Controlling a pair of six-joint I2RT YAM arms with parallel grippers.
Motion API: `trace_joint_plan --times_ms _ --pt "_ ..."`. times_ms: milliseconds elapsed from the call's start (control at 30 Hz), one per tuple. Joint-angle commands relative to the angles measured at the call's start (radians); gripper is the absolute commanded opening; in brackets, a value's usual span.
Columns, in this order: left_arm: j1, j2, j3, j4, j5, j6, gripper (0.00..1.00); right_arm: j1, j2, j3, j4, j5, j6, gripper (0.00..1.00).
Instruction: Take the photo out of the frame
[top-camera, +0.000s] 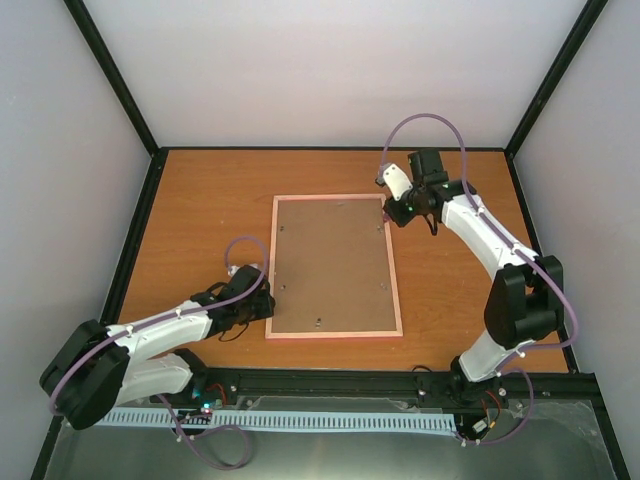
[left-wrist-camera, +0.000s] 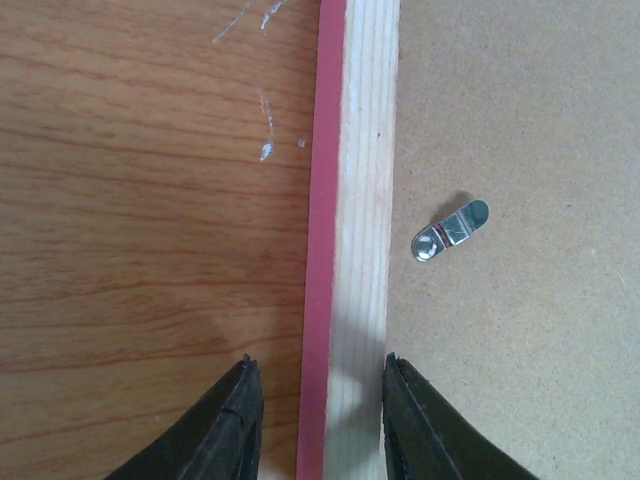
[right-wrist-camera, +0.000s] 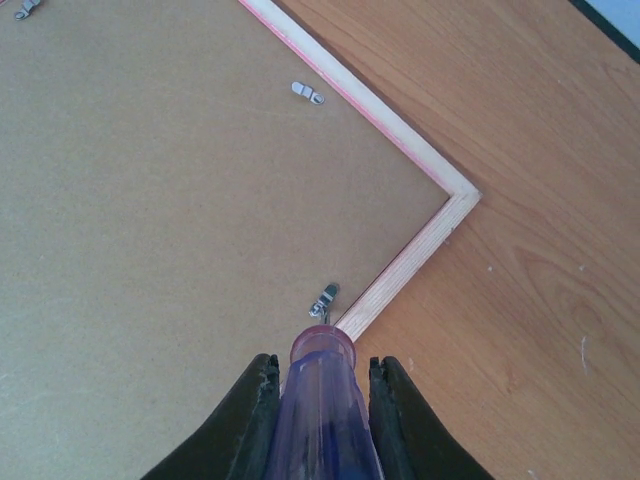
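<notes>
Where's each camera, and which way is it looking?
Top external: above and behind the bases, looking down on the face-down frame; left arm and right arm show.
Left wrist: on the left arm, looking down at the frame's edge; left tool straddles it.
Right wrist: on the right arm, facing a frame corner; right tool grips a purplish handle.
Both wrist views share the backing board.

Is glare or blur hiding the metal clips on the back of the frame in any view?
Left wrist: the clip is sharp, with a small glint and short shadow. Right wrist: the corner clip by the tool in the right hand is readable; the tool itself looks soft. Top external: even light, no glare, but clips on the frame are specks.
</notes>
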Motion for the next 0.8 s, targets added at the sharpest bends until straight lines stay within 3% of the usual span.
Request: trace_joint_plan --times_ms 0,167,267,467,567,767 --pt "-0.003 0.003 -0.003 0.023 0.008 -0.008 0.34 0.02 0.048 -0.003 0.041 0.039 -0.015 0.03" --pt "-0.004 -0.008 -0.005 0.023 0.008 -0.005 0.34 0.022 0.027 0.017 0.007 -0.063 -0.01 0.03" --pt "-0.003 -0.02 0.002 0.015 -0.002 0.004 0.35 0.022 -0.032 0.019 -0.004 -0.05 0.001 0.03" --pt "-0.003 -0.104 0.113 -0.094 -0.067 0.049 0.45 0.021 -0.246 0.038 -0.058 -0.025 0.033 0.03" --pt "-0.003 -0.156 0.181 -0.086 -0.057 0.153 0.45 0.021 -0.328 0.026 -0.114 -0.158 0.06 0.03" --pt "-0.043 -0.202 0.277 0.037 0.189 0.436 0.43 0.022 -0.427 -0.132 -0.205 -0.575 0.011 0.03"
